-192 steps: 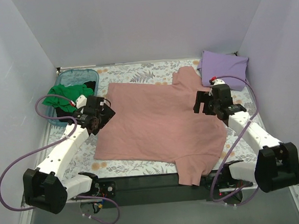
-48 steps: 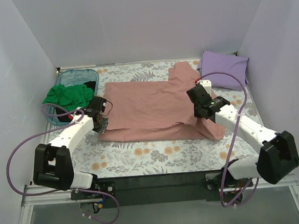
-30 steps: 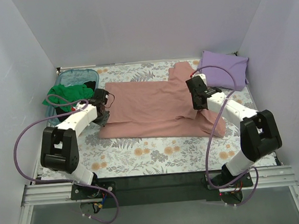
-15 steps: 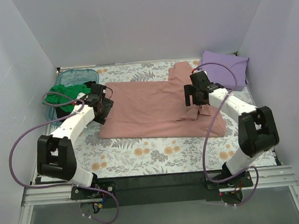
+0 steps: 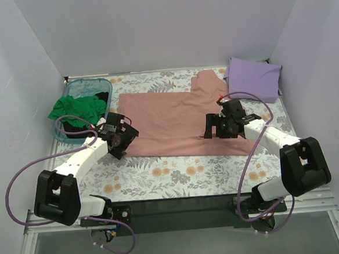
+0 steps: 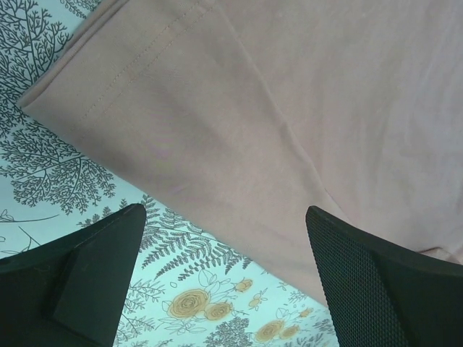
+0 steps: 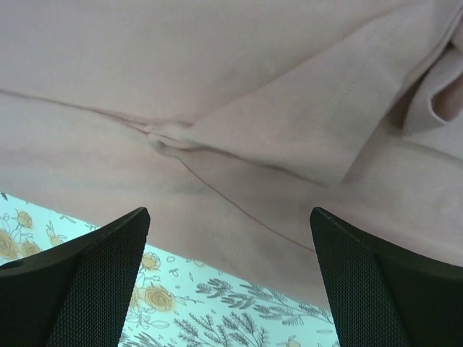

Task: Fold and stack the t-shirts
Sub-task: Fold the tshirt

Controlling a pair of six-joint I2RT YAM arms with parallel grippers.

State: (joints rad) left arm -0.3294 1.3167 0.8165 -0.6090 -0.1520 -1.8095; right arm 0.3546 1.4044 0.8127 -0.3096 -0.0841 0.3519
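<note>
A salmon-pink t-shirt (image 5: 169, 118) lies folded over along its near edge across the middle of the floral table cover, with one sleeve reaching to the back (image 5: 208, 80). My left gripper (image 5: 123, 143) is open and empty above the shirt's near left corner (image 6: 217, 130). My right gripper (image 5: 217, 126) is open and empty above the shirt's near right part, over a wrinkled fold (image 7: 239, 137). A folded lavender t-shirt (image 5: 253, 77) lies at the back right. Green (image 5: 75, 107) and black (image 5: 70, 127) t-shirts sit in the tub.
A translucent teal plastic tub (image 5: 85, 85) stands at the back left and holds the green and black shirts. The floral table cover (image 5: 179, 176) shows bare in front of the pink shirt. White walls close in the left, back and right sides.
Both grippers carried the pink shirt's near edge part of the way to the back, folding it over, then let go. They have since drawn back toward the near edge and stand open.
</note>
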